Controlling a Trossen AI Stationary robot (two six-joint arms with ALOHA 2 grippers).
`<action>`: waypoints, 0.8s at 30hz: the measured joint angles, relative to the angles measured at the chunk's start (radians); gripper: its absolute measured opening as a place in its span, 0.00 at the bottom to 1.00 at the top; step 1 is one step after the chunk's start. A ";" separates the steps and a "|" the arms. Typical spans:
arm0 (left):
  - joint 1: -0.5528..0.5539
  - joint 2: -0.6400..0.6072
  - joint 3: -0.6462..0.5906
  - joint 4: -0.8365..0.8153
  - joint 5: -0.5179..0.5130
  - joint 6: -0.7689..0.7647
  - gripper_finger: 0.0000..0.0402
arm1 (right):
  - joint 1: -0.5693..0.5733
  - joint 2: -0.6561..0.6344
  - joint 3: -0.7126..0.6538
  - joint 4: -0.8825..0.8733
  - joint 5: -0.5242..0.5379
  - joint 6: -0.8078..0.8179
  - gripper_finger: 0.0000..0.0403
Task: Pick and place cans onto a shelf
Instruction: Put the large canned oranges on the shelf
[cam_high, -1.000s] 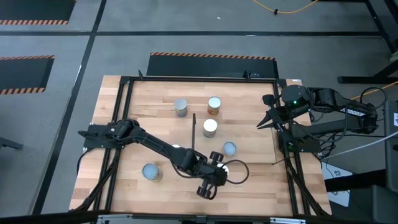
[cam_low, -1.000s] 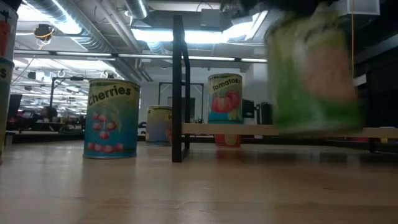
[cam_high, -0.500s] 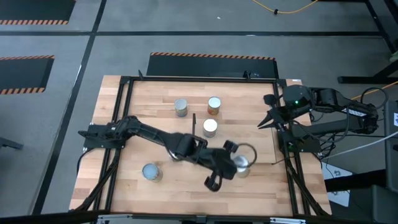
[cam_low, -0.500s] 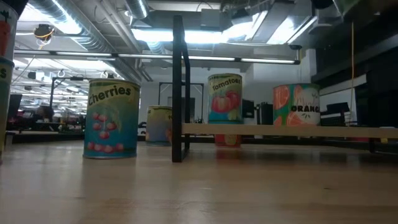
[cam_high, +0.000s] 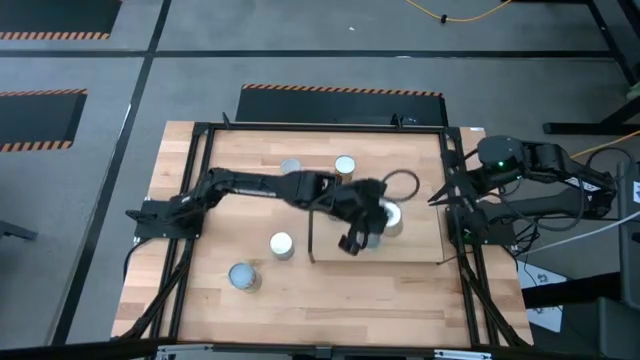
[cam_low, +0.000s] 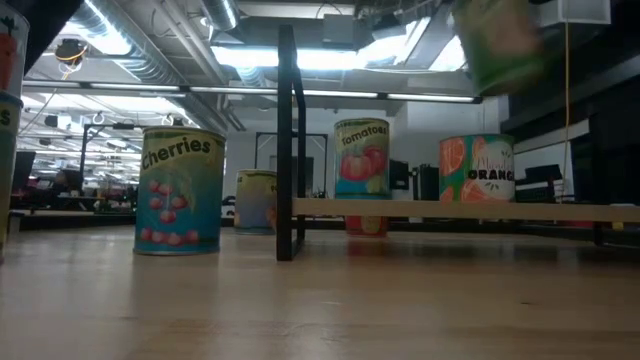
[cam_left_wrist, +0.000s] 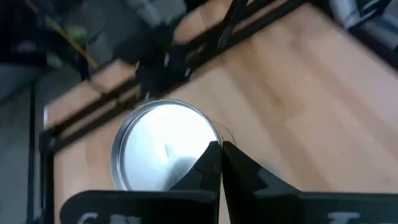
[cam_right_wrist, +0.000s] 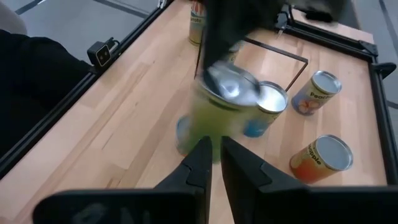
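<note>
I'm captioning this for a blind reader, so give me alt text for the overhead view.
Seen from above, the left gripper holds a can over the shelf. Four more cans stand on the table. The right gripper waits at the table's right edge.

The left arm reaches from the left side of the bench (cam_high: 200, 290) across its middle, and the left gripper (cam_high: 362, 228) hangs over the shelf (cam_high: 420, 245), a light board with a thin dark panel (cam_high: 312, 235) along its left edge. A silver-topped can (cam_high: 390, 216) sits right against the gripper; whether the fingers hold it cannot be told from above. 2 more cans stand near the far edge: 1 grey-topped (cam_high: 291, 166), 1 with a pale top (cam_high: 345, 165). A white-topped can (cam_high: 282, 244) stands left of the panel, and a pale-blue one (cam_high: 242, 276) nearer the front left. The right gripper (cam_high: 443, 192) waits at the bench's right edge.
</note>
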 joint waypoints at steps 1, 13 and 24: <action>0.016 0.000 -0.002 -0.008 0.000 -0.001 0.00 | 0.000 -0.007 0.000 -0.006 0.000 0.000 0.10; 0.150 0.013 -0.066 -0.022 0.105 -0.013 0.00 | 0.000 -0.020 0.000 -0.015 0.000 0.000 0.10; 0.158 0.015 -0.194 -0.010 0.105 -0.018 0.00 | 0.000 -0.020 0.000 -0.016 -0.001 0.000 0.10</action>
